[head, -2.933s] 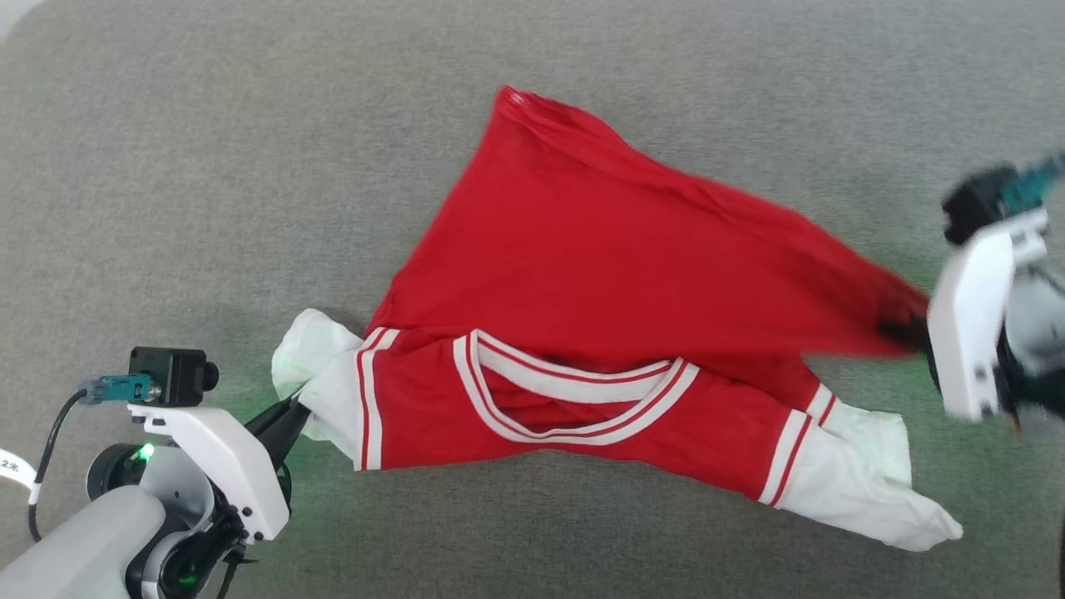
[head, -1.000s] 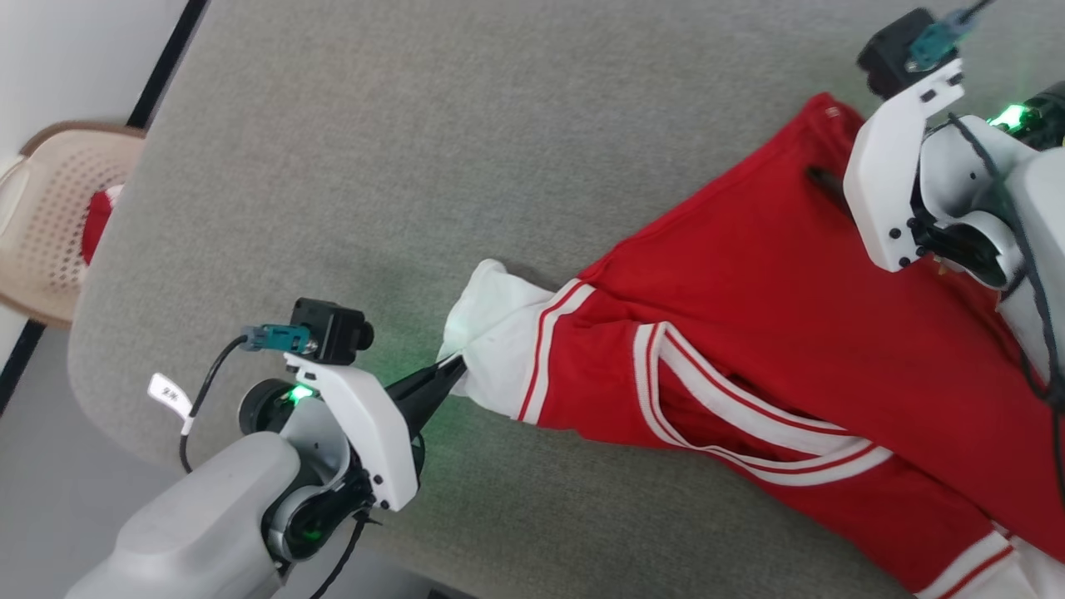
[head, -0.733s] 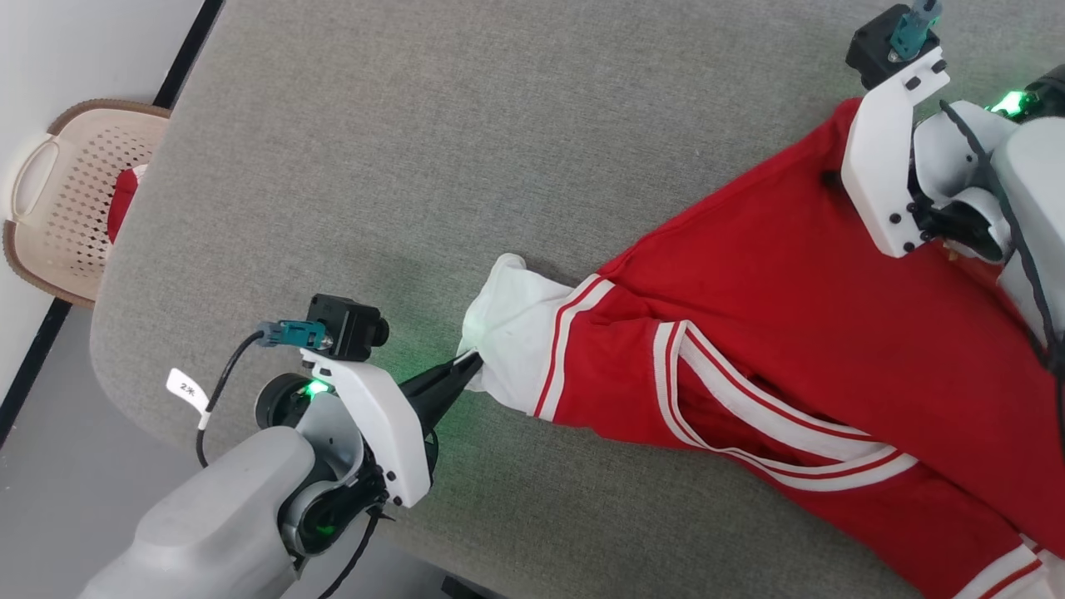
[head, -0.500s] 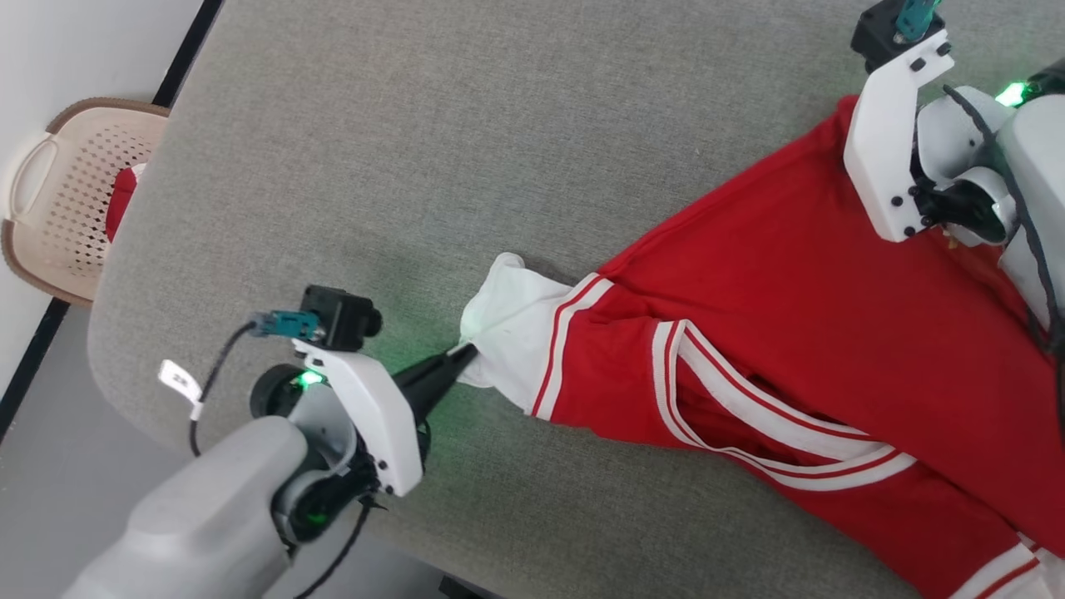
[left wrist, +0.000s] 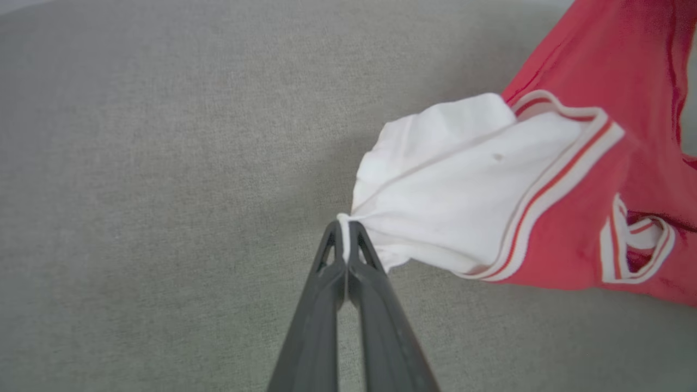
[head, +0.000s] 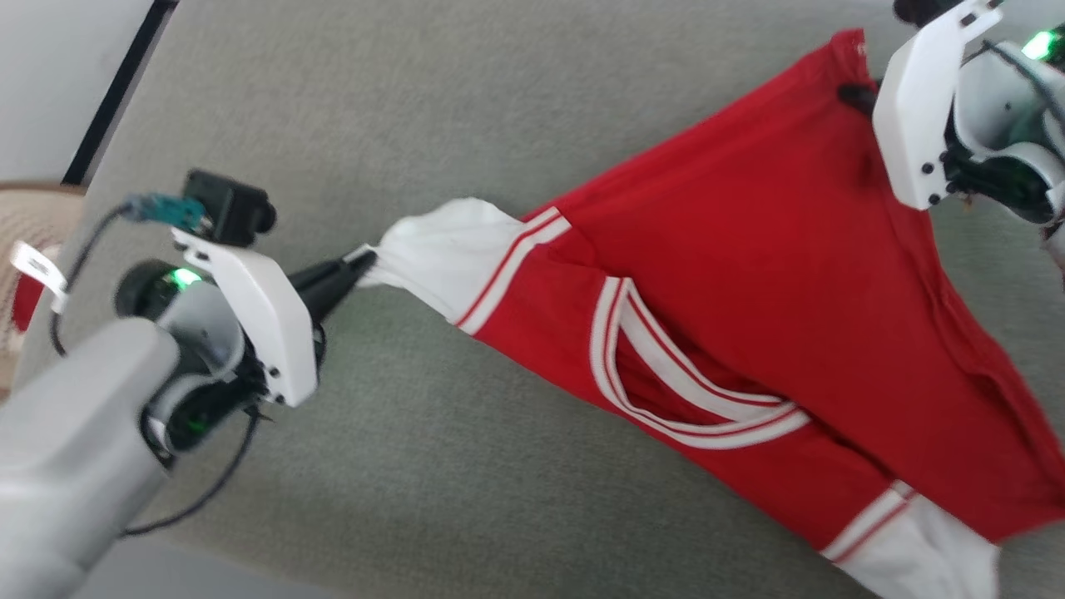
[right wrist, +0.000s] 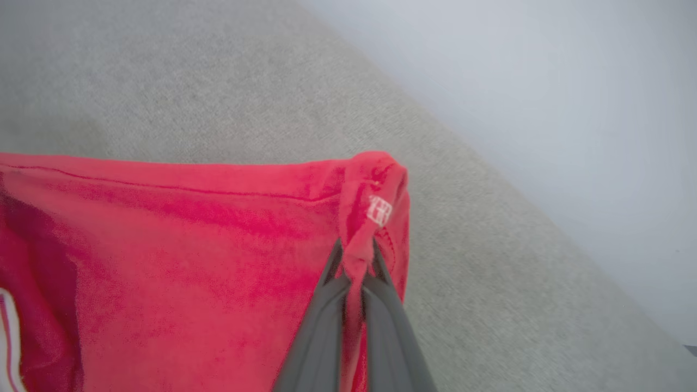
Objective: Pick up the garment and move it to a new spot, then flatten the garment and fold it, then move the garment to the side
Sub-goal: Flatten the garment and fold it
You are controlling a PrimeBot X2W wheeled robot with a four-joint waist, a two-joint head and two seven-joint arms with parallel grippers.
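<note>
**Head view.** The garment [head: 749,249] is stretched over the right half of the grey padded worktop [head: 466,100]. It runs from the middle of the worktop toward the far right corner and the near right edge.
- The left gripper [head: 362,262] is closed on the tip of one white sleeve [head: 441,254], and the sleeve is pulled to a point.
- The right gripper [head: 849,90] is at the red hem corner. Its white housing covers part of that corner.
- The collar [head: 666,374] faces up, and the second sleeve [head: 915,557] lies at the lower right.
- A basket [head: 33,225] with something red inside sits beyond the worktop's left edge, blurred and well apart from the garment.
- A dark cable [head: 75,258] with a white tag loops beside the left wrist.

**Left wrist view.** The fingers of the left gripper [left wrist: 344,228] are pressed together on a thin pinch of white sleeve [left wrist: 452,190]. The sleeve fans out to the right into striped trim and the red body [left wrist: 626,81]. Bare worktop [left wrist: 136,163] lies to the left of the fingers and behind them.

**Right wrist view.** The right gripper [right wrist: 356,261] is clamped on a bunched red fold at the hem corner of the garment [right wrist: 190,245]. A small white label [right wrist: 379,210] sits just above the fingertips. The hem runs straight to the left from the grip. The worktop [right wrist: 190,71] ends in an edge to the right, with a pale blurred surface [right wrist: 544,81] beyond it.
</note>
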